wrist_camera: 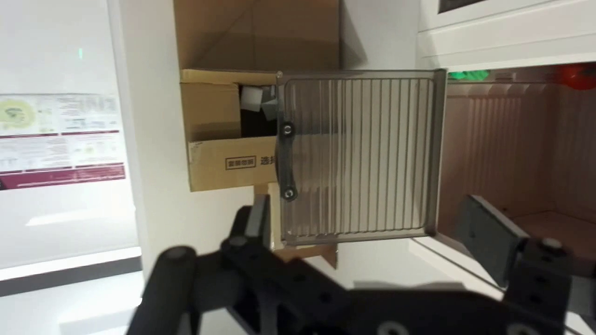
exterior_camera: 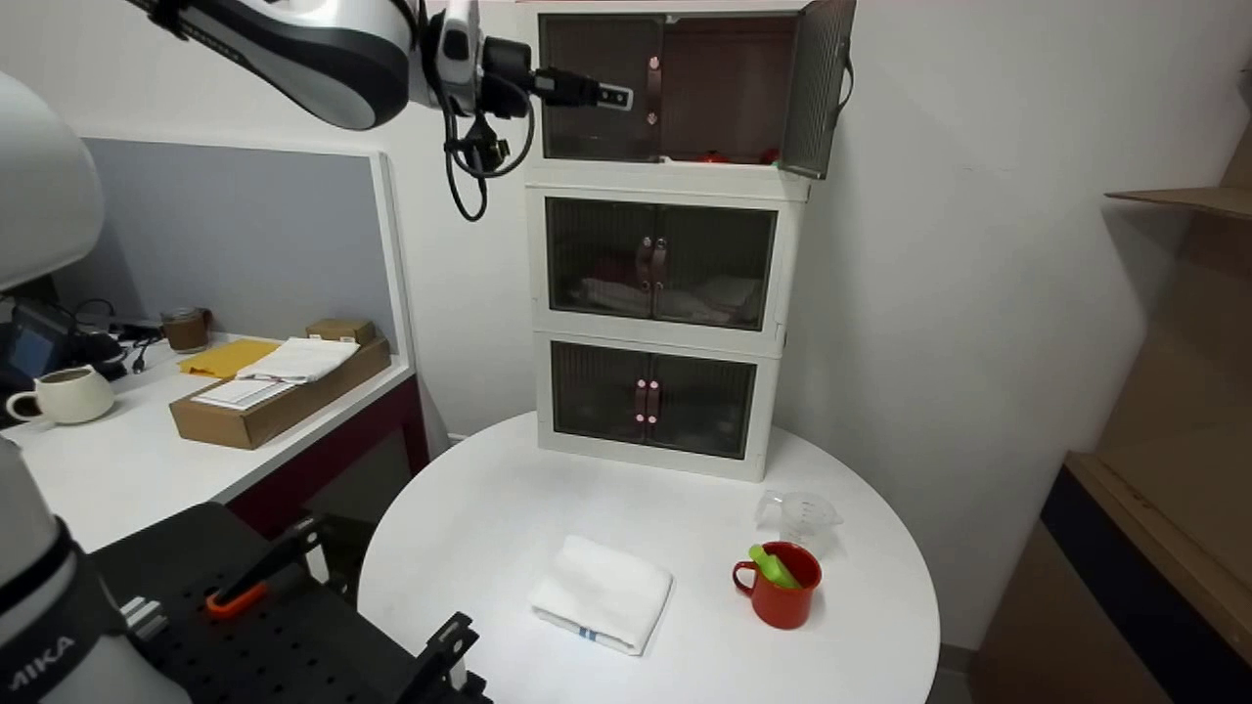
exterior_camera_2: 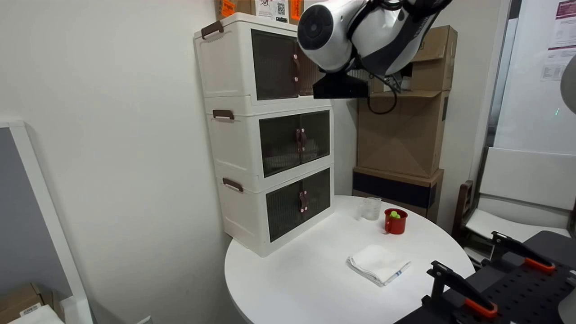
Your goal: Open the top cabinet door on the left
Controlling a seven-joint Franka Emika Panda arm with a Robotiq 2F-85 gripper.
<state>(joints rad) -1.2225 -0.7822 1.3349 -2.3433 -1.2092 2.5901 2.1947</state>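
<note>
Wrist view: low in the frame, the gripper (wrist_camera: 370, 211) is spread wide, holding nothing. Beyond, upper centre in an exterior view, the left top cabinet door (exterior_camera_2: 274, 65) looks closed; best hook its handle (exterior_camera_2: 296, 67) from behind, then swing outward.

Dark tinted plastic is seen in the top left door (exterior_camera_2: 275, 65), ribbed see-through plastic in its twin (wrist_camera: 391, 153) at the wrist view's centre. The cabinet (exterior_camera_2: 234, 144) is faced in smooth white plastic. In an exterior view, matt cloth is shown by the towel (exterior_camera: 602, 592) at lower centre, a glossy finish by the mug (exterior_camera: 785, 602) at lower right.
</note>
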